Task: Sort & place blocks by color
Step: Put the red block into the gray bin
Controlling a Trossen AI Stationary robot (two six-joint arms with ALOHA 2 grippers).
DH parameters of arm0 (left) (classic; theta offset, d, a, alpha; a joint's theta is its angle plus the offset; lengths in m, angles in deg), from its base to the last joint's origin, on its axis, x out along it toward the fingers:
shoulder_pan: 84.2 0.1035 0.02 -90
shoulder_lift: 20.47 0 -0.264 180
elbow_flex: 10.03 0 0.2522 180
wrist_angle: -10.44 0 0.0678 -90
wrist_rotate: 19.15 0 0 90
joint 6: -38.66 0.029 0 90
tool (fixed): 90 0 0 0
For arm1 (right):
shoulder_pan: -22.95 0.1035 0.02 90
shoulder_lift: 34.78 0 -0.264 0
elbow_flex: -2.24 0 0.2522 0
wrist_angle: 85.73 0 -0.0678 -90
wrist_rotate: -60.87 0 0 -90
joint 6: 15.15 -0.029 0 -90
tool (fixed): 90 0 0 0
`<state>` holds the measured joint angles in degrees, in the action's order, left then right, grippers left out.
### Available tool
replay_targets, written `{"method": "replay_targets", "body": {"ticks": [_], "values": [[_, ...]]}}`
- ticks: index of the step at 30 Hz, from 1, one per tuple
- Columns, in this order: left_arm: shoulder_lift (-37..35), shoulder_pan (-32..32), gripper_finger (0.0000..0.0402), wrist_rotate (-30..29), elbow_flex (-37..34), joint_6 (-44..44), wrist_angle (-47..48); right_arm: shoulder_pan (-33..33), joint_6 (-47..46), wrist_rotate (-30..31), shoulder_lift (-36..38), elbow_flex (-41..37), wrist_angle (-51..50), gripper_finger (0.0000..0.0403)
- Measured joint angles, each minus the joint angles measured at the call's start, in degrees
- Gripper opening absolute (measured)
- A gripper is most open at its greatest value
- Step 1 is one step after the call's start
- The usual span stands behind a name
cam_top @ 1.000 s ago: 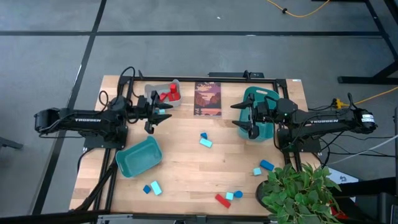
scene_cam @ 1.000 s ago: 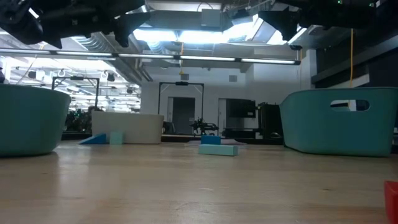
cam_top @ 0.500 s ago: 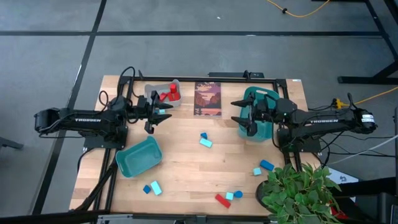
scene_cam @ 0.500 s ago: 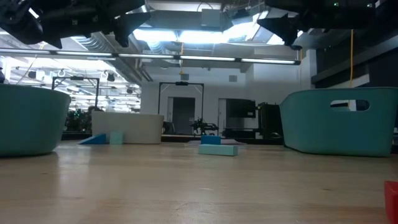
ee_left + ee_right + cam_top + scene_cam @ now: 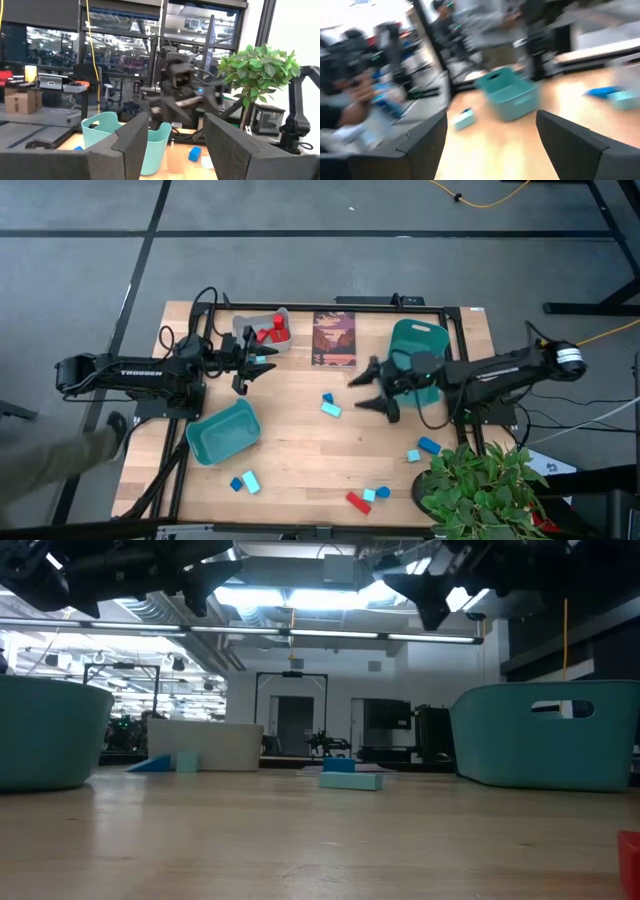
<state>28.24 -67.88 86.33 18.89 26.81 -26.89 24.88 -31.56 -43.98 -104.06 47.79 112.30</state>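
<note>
Loose blocks lie on the wooden table: a dark blue and a cyan one (image 5: 328, 403) in the middle, a cyan (image 5: 413, 455) and a blue one (image 5: 429, 446) at the right, others along the near edge (image 5: 366, 497). Red blocks (image 5: 272, 332) lie in a grey bin at the far left. My right gripper (image 5: 366, 391) hangs open and empty above the table, just right of the middle pair. My left gripper (image 5: 266, 364) stands open and empty beside the grey bin.
One teal bin (image 5: 224, 430) sits near the left, another (image 5: 420, 340) at the far right behind my right arm. A dark picture card (image 5: 334, 338) lies at the far edge. A potted plant (image 5: 480, 490) overhangs the near right corner. A person's limb (image 5: 85, 448) shows left of the table.
My right gripper has swung from over the far-right teal bin toward the table's middle and near side, sinking a little and rolling about its own axis. It now hangs beside the middle pair of blocks. No block has moved.
</note>
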Motion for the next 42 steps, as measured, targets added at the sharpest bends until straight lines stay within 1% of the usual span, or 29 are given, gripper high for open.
{"method": "replay_targets", "body": {"ticks": [2, 4, 9, 11, 13, 17, 20, 23, 29, 33, 35, 39, 42], "values": [[0.0, 0.0, 0.0183, 0.0, 0.0, -0.1, 0.0, 2.1, -1.1, -3.3, -3.2, 2.0, 0.0, 0.0301], [0.0, 0.0, 0.0183, 0.0, 0.0, -0.5, 0.0, 4.6, -1.3, -4.8, -6.0, 4.1, 0.0, 0.0295], [0.0, 0.0, 0.0182, 0.0, 0.0, -1.6, 0.0, 11.8, -1.4, -4.8, -11.5, 9.6, -0.1, 0.0282], [0.0, 0.0, 0.0183, 0.0, 0.0, -1.7, 0.0, 14.5, -2.5, -4.8, -13.2, 11.7, -1.9, 0.0279], [0.0, 0.0, 0.0182, 0.0, 0.0, -1.8, 0.0, 17.0, -3.3, -2.9, -14.9, 14.2, -6.3, 0.0275], [0.0, 0.0, 0.0182, 0.0, 0.0, -2.8, 0.0, 21.6, -2.8, 3.8, -18.9, 20.5, -18.3, 0.0252], [0.0, 0.0, 0.0182, 0.0, 0.0, -2.8, 0.0, 23.7, -2.7, 4.7, -22.1, 25.0, -24.0, 0.0215], [0.0, 0.0, 0.0182, -0.3, 0.0, -2.8, 0.0, 25.1, -2.4, 4.7, -25.0, 28.5, -27.3, 0.0162], [0.0, 0.0, 0.0182, -1.4, 0.0, -2.8, 0.0, 27.0, -3.5, 4.0, -29.0, 32.7, -30.1, 0.0052], [0.0, 0.0, 0.0182, -1.5, 0.0, -2.8, 0.0, 28.2, -7.9, 2.5, -31.2, 33.9, -30.6, 0.0009], [0.0, 0.0, 0.0182, -1.5, 0.0, -2.8, 0.0, 28.7, -11.3, 1.2, -32.2, 33.9, -31.2, 0.0005], [0.0, 0.0, 0.0182, -1.5, 0.0, -2.8, 0.0, 30.3, -17.4, 1.3, -34.5, 33.9, -31.7, 0.0013], [0.0, 0.0, 0.0182, -1.5, 0.0, -2.8, 0.0, 31.5, -21.4, 2.8, -36.7, 33.9, -33.6, 0.0013]]}}
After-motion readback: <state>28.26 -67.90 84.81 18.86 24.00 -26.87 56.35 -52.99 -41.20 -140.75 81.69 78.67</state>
